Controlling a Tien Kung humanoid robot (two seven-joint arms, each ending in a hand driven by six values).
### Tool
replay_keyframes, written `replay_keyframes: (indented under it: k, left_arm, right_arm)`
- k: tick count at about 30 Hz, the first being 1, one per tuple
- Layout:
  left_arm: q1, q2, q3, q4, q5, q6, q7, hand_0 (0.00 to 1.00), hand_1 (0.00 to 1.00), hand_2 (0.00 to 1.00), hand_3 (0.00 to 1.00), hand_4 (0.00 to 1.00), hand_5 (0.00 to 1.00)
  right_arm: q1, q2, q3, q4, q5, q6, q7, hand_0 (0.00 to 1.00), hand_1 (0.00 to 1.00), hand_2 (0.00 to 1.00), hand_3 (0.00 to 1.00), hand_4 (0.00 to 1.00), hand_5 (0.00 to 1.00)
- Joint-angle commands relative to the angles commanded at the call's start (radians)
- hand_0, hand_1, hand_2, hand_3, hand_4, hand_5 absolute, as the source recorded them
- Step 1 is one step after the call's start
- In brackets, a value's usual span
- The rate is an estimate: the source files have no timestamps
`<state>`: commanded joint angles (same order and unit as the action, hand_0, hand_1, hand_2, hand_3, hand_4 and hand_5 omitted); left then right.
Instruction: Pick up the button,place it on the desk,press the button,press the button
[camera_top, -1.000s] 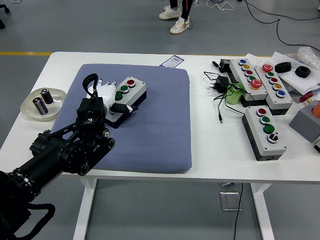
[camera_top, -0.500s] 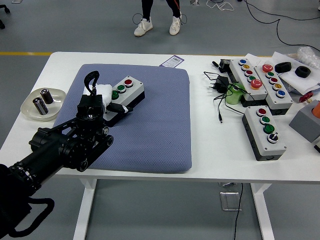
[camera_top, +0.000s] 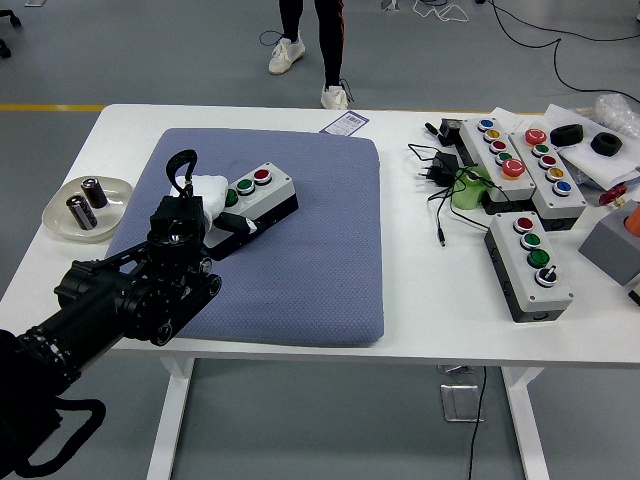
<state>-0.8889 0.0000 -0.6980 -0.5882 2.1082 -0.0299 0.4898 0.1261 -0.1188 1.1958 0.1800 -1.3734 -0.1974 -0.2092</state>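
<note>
Button box (camera_top: 262, 192) sits on blue mat (camera_top: 310, 250), white table (camera_top: 420, 290).

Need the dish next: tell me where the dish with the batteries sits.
In the head view the dish sits at the table's left edge, beside the blue mat, just beyond the left arm.

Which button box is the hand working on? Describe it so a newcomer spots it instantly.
Find the blue-grey pad on the table's left half. The button box lies on its far-left part, at the left hand. It alone sits on the pad; the other boxes lie on the bare table at right.
</note>
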Motion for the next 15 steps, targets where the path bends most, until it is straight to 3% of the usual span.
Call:
replay_keyframes:
  k: [2, 3, 8, 9, 14, 15]
  left_arm:
    - [0.003, 0.000, 0.002, 0.003, 0.030, 0.016, -0.030, 0.201, 0.287, 0.327, 0.434, 0.895, 0.002]
    - [0.004, 0.000, 0.000, 0.002, 0.045, 0.026, -0.043, 0.026, 0.147, 0.203, 0.392, 0.951, 0.002]
    - [0.006, 0.000, -0.010, -0.006, 0.066, 0.077, -0.114, 0.026, 0.147, 0.203, 0.392, 0.951, 0.002]
    - [0.006, 0.000, -0.010, -0.010, 0.066, 0.088, -0.143, 0.016, 0.082, 0.136, 0.345, 0.954, 0.014]
    - [0.006, 0.017, -0.007, -0.016, 0.057, 0.120, -0.224, 0.016, 0.082, 0.136, 0.345, 0.954, 0.014]
    - [0.006, 0.020, -0.007, -0.014, 0.058, 0.124, -0.235, 0.014, 0.002, 0.046, 0.323, 0.900, 0.041]
  right_arm:
    - [0.001, 0.000, 0.001, 0.000, 0.000, 0.000, 0.000, 0.744, 0.682, 0.702, 0.576, 0.179, 0.112]
    - [0.001, 0.000, 0.002, 0.000, 0.000, -0.001, 0.000, 0.745, 0.683, 0.702, 0.576, 0.180, 0.112]
    - [0.001, 0.000, 0.004, 0.000, -0.001, -0.001, 0.001, 0.745, 0.683, 0.702, 0.576, 0.180, 0.112]
    - [0.000, 0.000, 0.005, 0.000, -0.002, -0.001, 0.000, 0.745, 0.682, 0.702, 0.576, 0.180, 0.112]
    - [0.002, 0.001, 0.008, 0.000, -0.005, 0.000, 0.000, 0.745, 0.682, 0.702, 0.576, 0.180, 0.112]
    - [0.002, 0.001, 0.008, 0.000, -0.005, 0.000, 0.000, 0.745, 0.683, 0.702, 0.576, 0.179, 0.112]
